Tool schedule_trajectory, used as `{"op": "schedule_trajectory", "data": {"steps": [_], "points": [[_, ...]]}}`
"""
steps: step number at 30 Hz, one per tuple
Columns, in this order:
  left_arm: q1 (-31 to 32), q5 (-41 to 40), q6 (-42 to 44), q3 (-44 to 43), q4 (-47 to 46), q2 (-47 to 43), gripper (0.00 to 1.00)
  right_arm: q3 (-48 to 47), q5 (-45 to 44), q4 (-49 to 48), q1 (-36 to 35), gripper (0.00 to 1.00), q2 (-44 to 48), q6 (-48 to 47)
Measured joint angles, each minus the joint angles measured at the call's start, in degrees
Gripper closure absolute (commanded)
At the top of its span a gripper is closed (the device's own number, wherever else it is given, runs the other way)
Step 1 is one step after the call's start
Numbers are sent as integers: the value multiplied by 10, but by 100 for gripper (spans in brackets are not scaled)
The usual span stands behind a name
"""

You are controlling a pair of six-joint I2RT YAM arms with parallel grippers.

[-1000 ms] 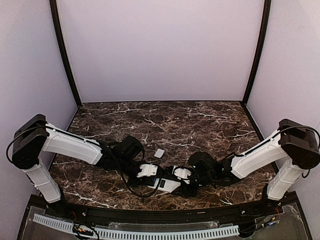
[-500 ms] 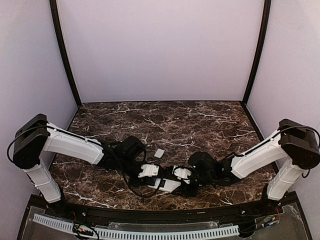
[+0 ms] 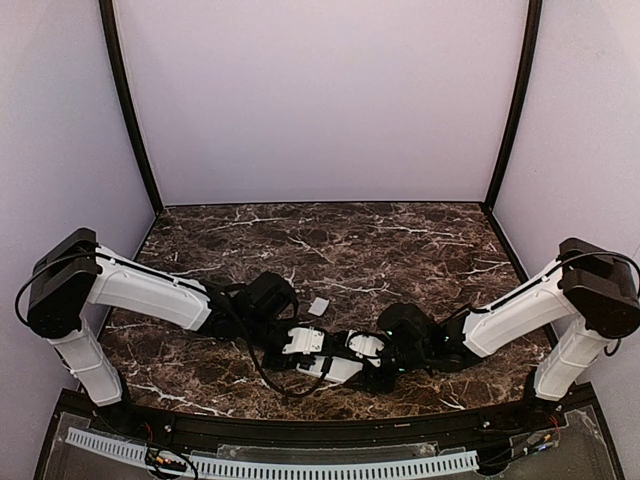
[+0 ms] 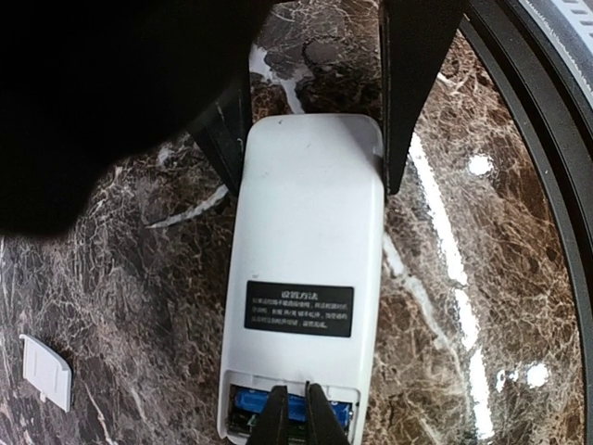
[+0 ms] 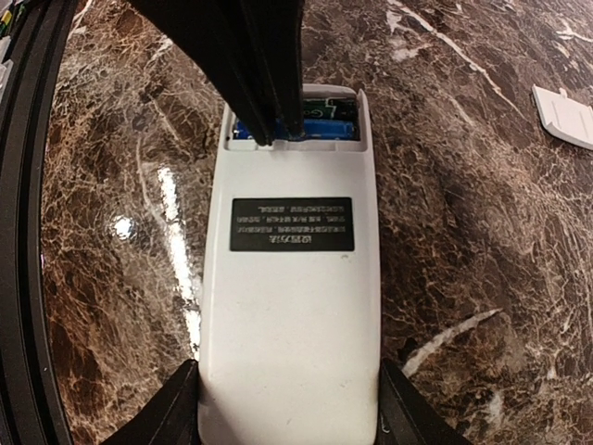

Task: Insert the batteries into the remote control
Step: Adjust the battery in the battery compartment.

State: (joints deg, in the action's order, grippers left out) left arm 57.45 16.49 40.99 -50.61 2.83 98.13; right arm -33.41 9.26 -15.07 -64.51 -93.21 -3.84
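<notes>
The remote control (image 4: 310,232) lies back up on the marble, a black label on its white back and its battery compartment open at one end. A blue battery (image 4: 250,405) lies crosswise inside that compartment. My left gripper (image 4: 296,389) is shut, its narrow tips resting on the battery (image 5: 324,130) at the compartment's edge. My right gripper (image 5: 289,408) is shut on the remote control (image 5: 289,306), one finger on each long side of the opposite end. In the top view both grippers meet over the remote (image 3: 335,370) near the front edge.
A small white loose cover (image 3: 319,306) lies on the marble behind the grippers, also seen as the cover (image 5: 563,116) and the cover (image 4: 46,371). The table's black front rim (image 4: 547,139) runs close beside the remote.
The left gripper has edged slightly right, further onto the remote's open end, and its jaws have closed a little. The right arm has held still.
</notes>
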Motion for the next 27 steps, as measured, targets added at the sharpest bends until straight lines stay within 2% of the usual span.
{"op": "schedule_trajectory", "data": {"steps": [11, 15, 20, 27], "points": [[2, -25, -31, 45, -15, -42, 78, 0, -6, 0, -2, 100, 0, -2], [-1, -25, -68, 75, -32, -87, 68, 0, -10, 1, -3, 100, 1, -2], [-13, -26, -173, 74, -60, -131, 50, 1, -20, 3, -3, 100, 3, -2], [-43, 5, -380, 66, -59, -115, 40, 2, -41, 10, -7, 100, 9, 1]]}}
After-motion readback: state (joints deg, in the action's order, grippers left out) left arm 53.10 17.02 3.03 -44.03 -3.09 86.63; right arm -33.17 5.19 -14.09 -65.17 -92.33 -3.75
